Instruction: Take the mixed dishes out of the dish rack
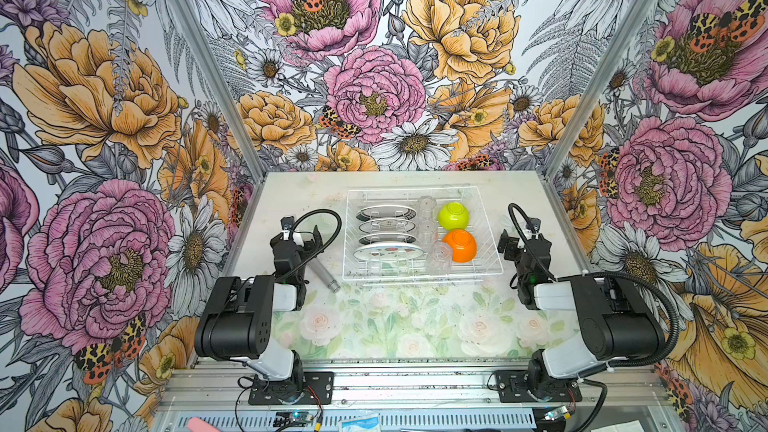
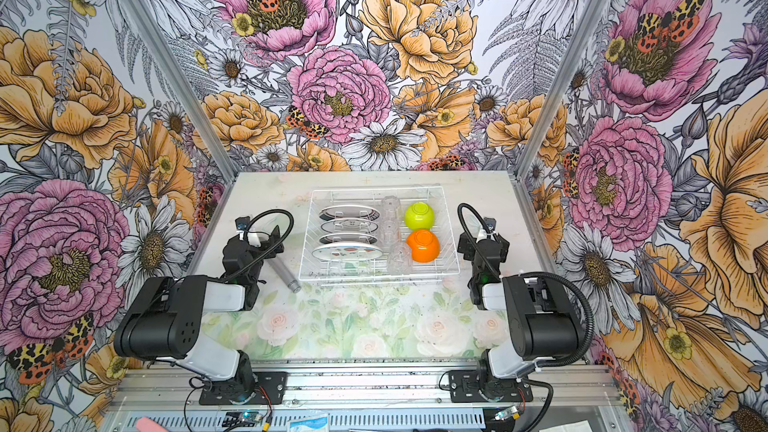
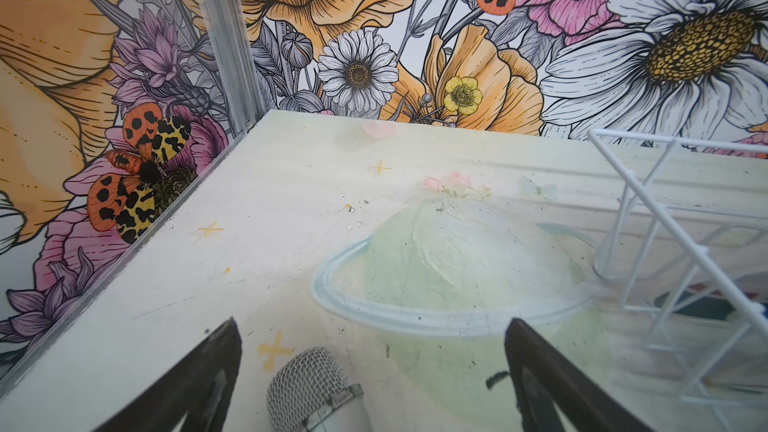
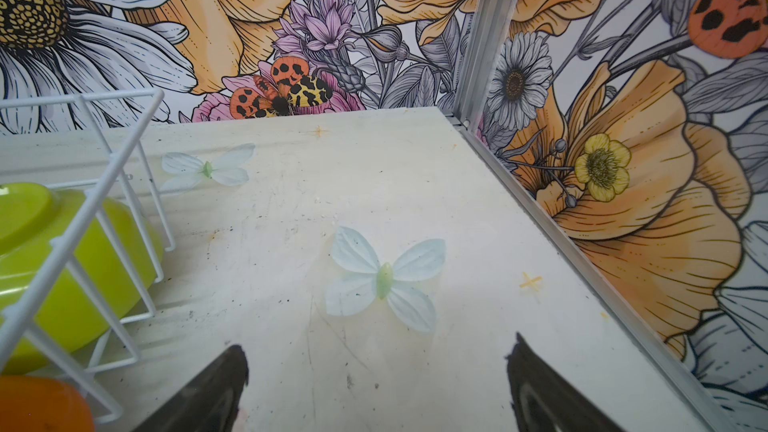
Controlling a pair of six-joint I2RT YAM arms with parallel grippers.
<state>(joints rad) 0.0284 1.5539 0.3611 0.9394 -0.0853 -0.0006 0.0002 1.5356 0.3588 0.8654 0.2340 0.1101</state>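
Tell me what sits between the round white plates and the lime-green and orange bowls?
A row of three clear plastic tumblers, seen in both top views.

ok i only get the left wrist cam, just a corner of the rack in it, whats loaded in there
observer: four plates stand on edge in the dish rack, on the side nearer your arm.
operator: any bowls
observer: a lime-green bowl and an orange bowl, both upside down, on the side far from you.
operator: and the other arm
observer: the right tool is open over bare table beside the rack, holding nothing.
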